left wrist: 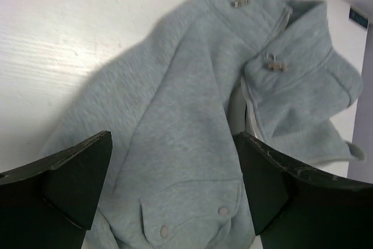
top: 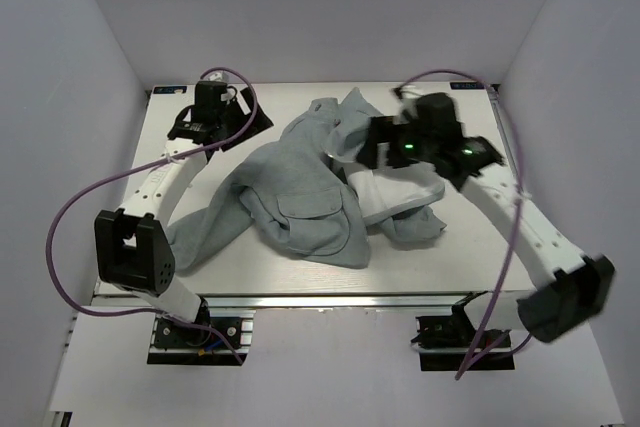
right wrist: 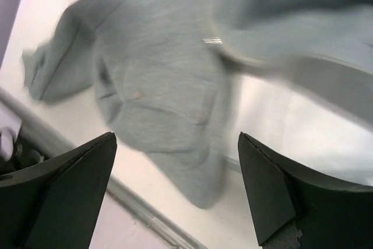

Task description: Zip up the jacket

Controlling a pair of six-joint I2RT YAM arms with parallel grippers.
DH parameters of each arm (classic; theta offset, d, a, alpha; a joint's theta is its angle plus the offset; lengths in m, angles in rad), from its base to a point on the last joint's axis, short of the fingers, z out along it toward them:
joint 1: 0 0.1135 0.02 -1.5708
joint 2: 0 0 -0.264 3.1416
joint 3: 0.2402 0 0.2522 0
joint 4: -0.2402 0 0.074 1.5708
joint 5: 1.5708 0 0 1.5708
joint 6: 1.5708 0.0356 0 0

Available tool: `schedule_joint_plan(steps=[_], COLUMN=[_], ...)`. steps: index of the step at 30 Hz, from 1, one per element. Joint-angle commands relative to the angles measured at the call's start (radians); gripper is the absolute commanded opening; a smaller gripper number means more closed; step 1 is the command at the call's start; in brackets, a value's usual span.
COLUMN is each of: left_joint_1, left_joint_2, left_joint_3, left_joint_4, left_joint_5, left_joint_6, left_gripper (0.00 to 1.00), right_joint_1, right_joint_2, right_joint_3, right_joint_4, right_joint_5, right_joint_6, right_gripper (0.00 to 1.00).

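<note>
The light grey jacket lies crumpled in the middle of the table, one flap pocket facing up and pale lining showing at its right. My left gripper is open and empty at the far left, apart from the cloth. In the left wrist view the jacket lies below the open jaws, with its pocket and zipper edge in sight. My right gripper is open above the jacket's upper right part. The right wrist view shows the jacket, blurred, below empty jaws.
The white table ends at a metal rail along its near edge. Grey walls close in the left, back and right. Purple cables loop from both arms.
</note>
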Motion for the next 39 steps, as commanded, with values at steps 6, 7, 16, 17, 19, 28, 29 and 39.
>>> schedule_joint_plan(steps=[6,7,16,17,19,28,29,39], left_joint_1=[-0.188,-0.223,-0.272,-0.272,-0.272,-0.272,-0.272,-0.205], left_joint_2=[0.134,0.166,0.540,0.572,0.595,0.743,0.755,0.804], left_joint_3=[0.097,0.125,0.447,0.461,0.472,0.709,0.766,0.932], left_joint_4=[0.063,0.061,-0.026,-0.028,-0.002,0.001,-0.009,0.114], left_joint_5=[0.166,0.185,0.251,0.257,0.278,0.317,0.312,0.130], left_joint_6=[0.037,0.040,0.000,0.000,0.005,0.043,0.046,0.005], left_gripper=[0.98,0.98,0.88,0.85,0.79,0.24,0.23,0.00], right_joint_1=[-0.468,-0.515,-0.704,-0.704,-0.704,-0.704,-0.704,-0.503], right_joint_2=[-0.259,-0.267,-0.045,-0.019,0.062,0.276,0.282,-0.067], right_joint_3=[-0.405,-0.427,-0.484,-0.473,-0.433,-0.308,-0.295,-0.191], right_joint_4=[-0.017,0.000,0.293,0.299,0.287,0.403,0.416,0.083], right_joint_5=[0.132,0.150,-0.127,-0.136,-0.112,-0.141,-0.155,0.348], right_joint_6=[0.095,0.105,-0.036,-0.062,-0.089,-0.119,-0.131,-0.106], right_gripper=[0.89,0.89,0.89,0.89,0.89,0.67,0.58,0.00])
